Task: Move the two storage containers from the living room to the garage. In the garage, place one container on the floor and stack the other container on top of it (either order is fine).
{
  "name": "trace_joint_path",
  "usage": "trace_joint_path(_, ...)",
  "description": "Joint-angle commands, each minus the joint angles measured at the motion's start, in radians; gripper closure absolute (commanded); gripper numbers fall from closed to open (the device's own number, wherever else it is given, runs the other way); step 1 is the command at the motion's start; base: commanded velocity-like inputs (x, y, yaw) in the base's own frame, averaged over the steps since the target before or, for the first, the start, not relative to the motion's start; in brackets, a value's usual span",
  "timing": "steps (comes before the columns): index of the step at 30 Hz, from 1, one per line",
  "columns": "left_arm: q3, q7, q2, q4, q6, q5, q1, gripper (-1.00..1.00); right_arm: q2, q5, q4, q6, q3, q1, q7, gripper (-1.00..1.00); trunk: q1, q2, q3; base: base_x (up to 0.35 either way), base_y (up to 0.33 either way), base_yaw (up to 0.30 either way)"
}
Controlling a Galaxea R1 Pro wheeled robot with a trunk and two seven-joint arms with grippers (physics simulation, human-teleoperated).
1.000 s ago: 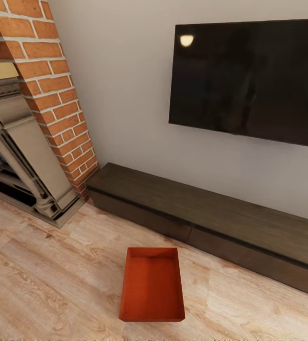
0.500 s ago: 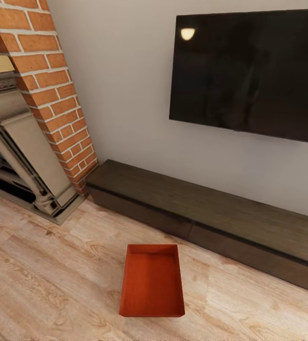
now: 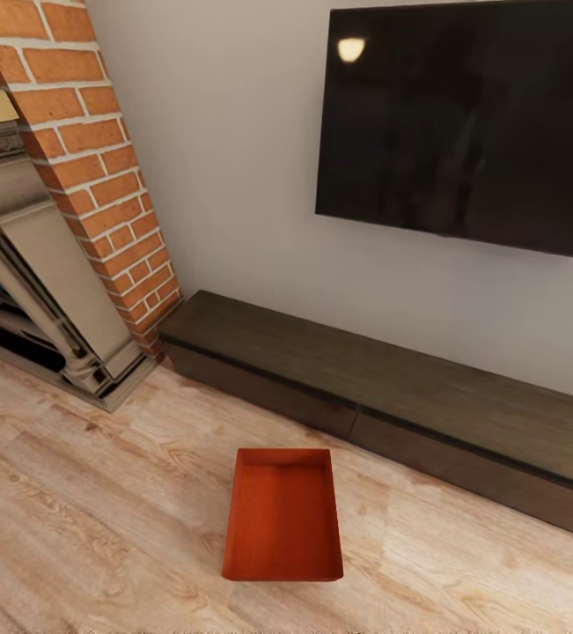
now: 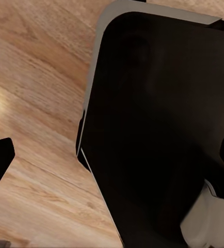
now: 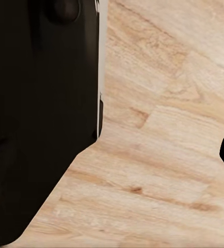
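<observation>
Camera has crept forward and tilted, so the screen [image 3: 462, 123] sits higher. One bin [image 3: 282, 515] lies on the plank floor [image 3: 84, 528] near one bench [image 3: 383, 396], beside one fireplace [image 3: 48, 220]. Either end effector's state: open and empty.

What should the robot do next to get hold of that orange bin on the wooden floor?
Probably roll a little closer and bring both arms down. The storage container sits open-topped on the plank floor, in front of the dark bench, untouched and centred ahead.
</observation>
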Motion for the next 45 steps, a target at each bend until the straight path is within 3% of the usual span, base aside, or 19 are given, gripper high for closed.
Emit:
trace_joint_path(1, -0.004, -0.001, -0.001, 0.0, -0.004, 0.006, 0.0, -1.0, 0.0, -0.009, 0.003, -0.006, 0.008, -0.001, -0.001, -1.0, 0.0, -0.001, -0.002, 0.0, 0.0, 0.0)
trace_joint_path(45, -0.005, -0.002, -0.003, -0.006, -0.005, -0.005, -0.001, -1.0, 0.001, -0.009, 0.003, -0.001, 0.009, -0.001, -0.001, -1.0, 0.0, -0.001, -0.072, 0.0, 0.0, -0.003)
